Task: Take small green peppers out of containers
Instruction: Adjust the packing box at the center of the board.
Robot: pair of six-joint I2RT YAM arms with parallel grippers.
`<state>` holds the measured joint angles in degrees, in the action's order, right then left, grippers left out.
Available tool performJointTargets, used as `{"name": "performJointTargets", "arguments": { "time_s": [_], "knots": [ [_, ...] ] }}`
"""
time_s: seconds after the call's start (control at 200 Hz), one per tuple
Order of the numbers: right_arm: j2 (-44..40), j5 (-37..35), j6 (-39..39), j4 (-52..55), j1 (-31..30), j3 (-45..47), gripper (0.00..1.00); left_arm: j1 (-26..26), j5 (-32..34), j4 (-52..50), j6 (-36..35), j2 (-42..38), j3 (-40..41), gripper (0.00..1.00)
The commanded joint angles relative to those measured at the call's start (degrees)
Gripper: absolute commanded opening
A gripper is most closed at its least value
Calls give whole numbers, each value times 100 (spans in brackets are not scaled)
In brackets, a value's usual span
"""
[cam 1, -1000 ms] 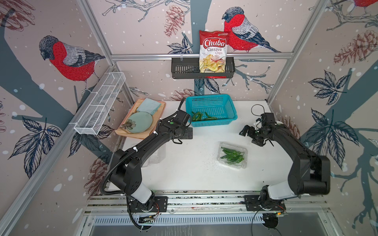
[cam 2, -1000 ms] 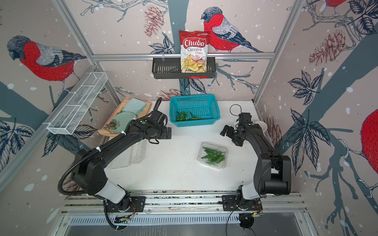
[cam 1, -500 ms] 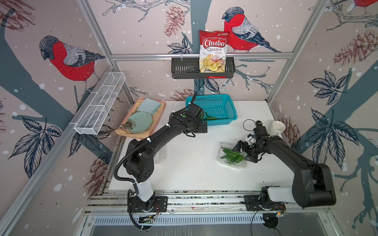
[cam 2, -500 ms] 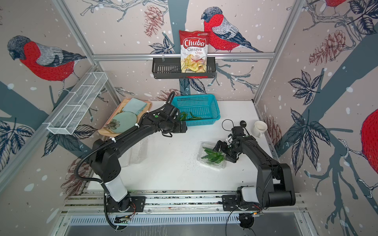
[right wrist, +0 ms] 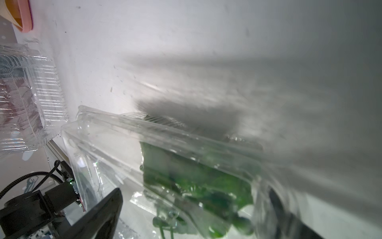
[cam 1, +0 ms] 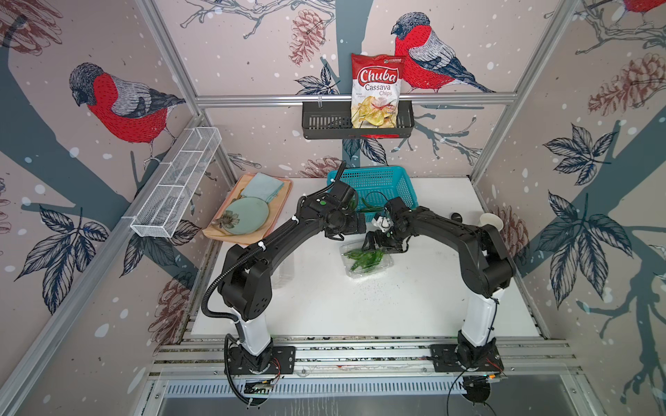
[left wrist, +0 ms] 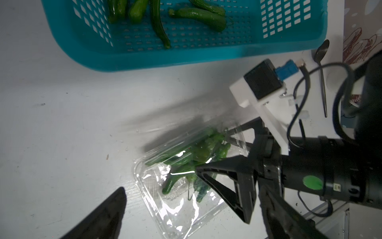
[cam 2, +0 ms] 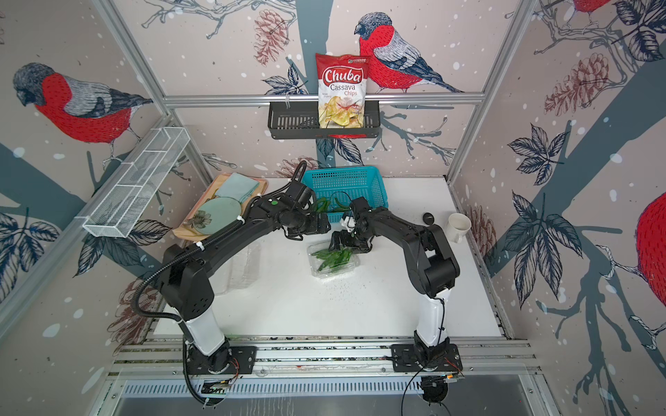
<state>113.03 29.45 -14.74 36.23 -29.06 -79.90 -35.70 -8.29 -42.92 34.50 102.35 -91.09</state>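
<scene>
The right gripper (cam 1: 380,246) hangs low over a clear box (cam 1: 387,264), at the end nearest the teal basket (cam 1: 374,180), with its fingers (left wrist: 227,166) spread wide. A bunch of green peppers (cam 1: 364,257) lies inside that box, near the middle of the white table (cam 1: 360,306). In the left wrist view one finger reaches in over the heap, and the other shows through the plastic on the far side. That puts the end of the heap between the two fingers. I cannot tell whether either finger touches the plastic or a pepper. The right wrist view is blurred, but it also shows the green mass behind see-through plastic between the two dark fingers.

The left gripper (cam 1: 355,227) hovers just beside the right one, above the table between basket and box. Its fingers are spread with nothing between them. Both fingers show in its own wrist view, and they are apart from the box. Loose peppers (left wrist: 196,14) lie in the basket. A second clear box (cam 2: 245,266) lies beside the left arm, well apart from both grippers.
</scene>
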Motion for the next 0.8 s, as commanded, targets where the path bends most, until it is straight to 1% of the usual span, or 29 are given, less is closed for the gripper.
{"name": "performJointTargets", "arguments": {
  "time_s": [0.0, 0.1, 0.175, 0.255, 0.345, 0.465, 0.575, 0.67, 0.795],
  "knots": [
    [92, -164, 132, 327, 89, -267, 99, 11, -4, -91, -12, -20, 19, 97],
    [-185, -137, 81, 404, 317, -234, 99, 11, 103, -164, -322, 28, 43, 97],
    [-522, -52, 3, 429, 517, -65, 99, -12, 77, -117, -705, 128, 58, 97],
    [-1001, 114, -135, 345, 703, 293, 99, -130, 255, -47, -1211, 244, 47, 97],
    [-1596, 247, -309, 169, 857, 923, 99, -233, 440, 82, -1739, 391, 55, 97],
    [-2331, 377, -500, -72, 1037, 1809, 93, -235, 470, 227, -2152, 635, 17, 97],
    [-2868, 574, -688, -339, 1189, 2533, 85, -235, 267, 417, -2383, 856, 8, 97],
    [-3112, 772, -888, -626, 1227, 2994, 79, -235, 206, 511, -2497, 1066, 11, 97],
    [-3167, 1053, -1187, -1135, 1195, 3381, 73, -235, 74, 630, -2503, 1180, 10, 97]
  ]
}}
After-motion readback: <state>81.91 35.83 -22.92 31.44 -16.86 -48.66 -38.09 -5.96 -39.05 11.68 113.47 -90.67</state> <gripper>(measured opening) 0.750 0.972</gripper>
